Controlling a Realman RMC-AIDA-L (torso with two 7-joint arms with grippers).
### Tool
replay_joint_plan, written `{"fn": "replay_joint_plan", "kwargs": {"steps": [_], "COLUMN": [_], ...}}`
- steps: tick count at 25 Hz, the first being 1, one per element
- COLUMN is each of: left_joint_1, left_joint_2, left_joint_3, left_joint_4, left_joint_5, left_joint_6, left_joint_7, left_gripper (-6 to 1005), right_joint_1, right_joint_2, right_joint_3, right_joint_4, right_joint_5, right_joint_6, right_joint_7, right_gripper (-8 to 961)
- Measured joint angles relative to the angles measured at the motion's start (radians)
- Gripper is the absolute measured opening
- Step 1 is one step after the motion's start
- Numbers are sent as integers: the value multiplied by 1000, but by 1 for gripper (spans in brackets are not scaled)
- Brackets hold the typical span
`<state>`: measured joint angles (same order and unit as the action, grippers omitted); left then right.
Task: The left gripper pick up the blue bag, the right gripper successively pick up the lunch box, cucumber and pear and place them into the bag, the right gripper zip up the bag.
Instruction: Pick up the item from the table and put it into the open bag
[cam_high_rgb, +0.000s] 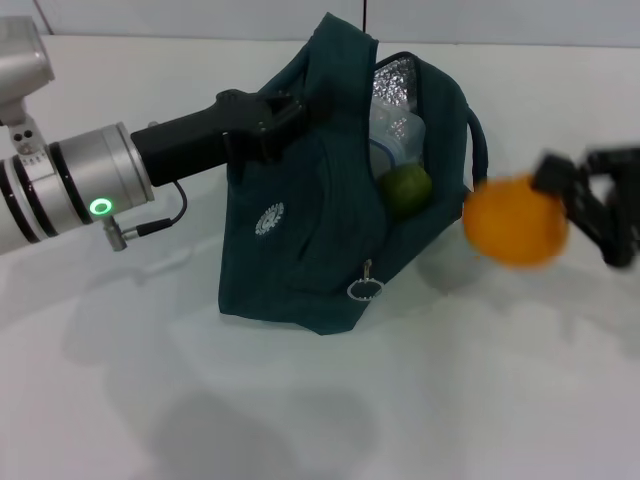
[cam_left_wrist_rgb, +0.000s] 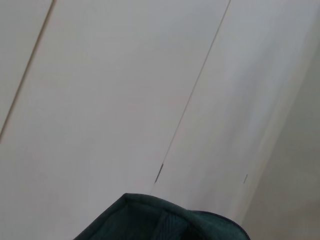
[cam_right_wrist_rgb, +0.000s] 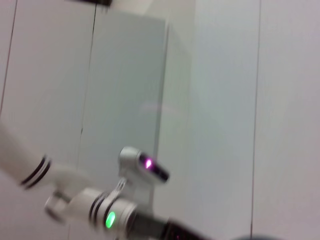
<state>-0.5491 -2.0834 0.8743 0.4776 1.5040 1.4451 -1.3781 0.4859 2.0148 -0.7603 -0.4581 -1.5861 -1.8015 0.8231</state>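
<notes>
The blue bag (cam_high_rgb: 300, 240) stands on the white table, its mouth held up and open so the silver lining shows. My left gripper (cam_high_rgb: 283, 110) is shut on the bag's upper edge, and a strip of that teal fabric (cam_left_wrist_rgb: 160, 220) shows in the left wrist view. Inside the bag sit the clear lunch box (cam_high_rgb: 398, 140) and the green end of the cucumber. To the right of the bag the orange pear (cam_high_rgb: 514, 222) hangs in the air, with my right gripper (cam_high_rgb: 560, 203) shut on it. The zipper's ring pull (cam_high_rgb: 365, 290) hangs at the bag's front.
The white table (cam_high_rgb: 300, 400) spreads around the bag. A pale panelled wall (cam_left_wrist_rgb: 125, 90) fills the left wrist view. The right wrist view shows the left arm's cuff with its green light (cam_right_wrist_rgb: 110, 219) before a wall and a pale cabinet (cam_right_wrist_rgb: 130, 75).
</notes>
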Motion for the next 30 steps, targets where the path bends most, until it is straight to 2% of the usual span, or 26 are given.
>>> {"fn": "replay_joint_plan", "kwargs": {"steps": [7,11,18,26,30], "left_joint_1": [-1,0,3,0,-3], "left_joint_2": [4,4,3,1,0], "left_joint_3": [-6,-6,-6,-6,-2], "left_joint_4": [15,27,24,20,19], "left_joint_5": [-10,-17,-18,-19,-19], "left_joint_6": [39,51,51,51,50], "left_joint_7": [-1,-7,-6,-3,-2], "left_gripper": [44,44,44,45,45], "right_joint_1": [177,246,315,331,345], "right_joint_2": [5,7,13,13,13], "right_joint_3": [-4,-7,-95,-161,-229], "right_joint_4": [98,120,154,180,208], "right_joint_5": [113,111,113,117,151], "right_joint_6": [67,92,138,210,253], "right_joint_7": [10,36,53,57,42], "right_gripper": [36,37,36,35,36]}}
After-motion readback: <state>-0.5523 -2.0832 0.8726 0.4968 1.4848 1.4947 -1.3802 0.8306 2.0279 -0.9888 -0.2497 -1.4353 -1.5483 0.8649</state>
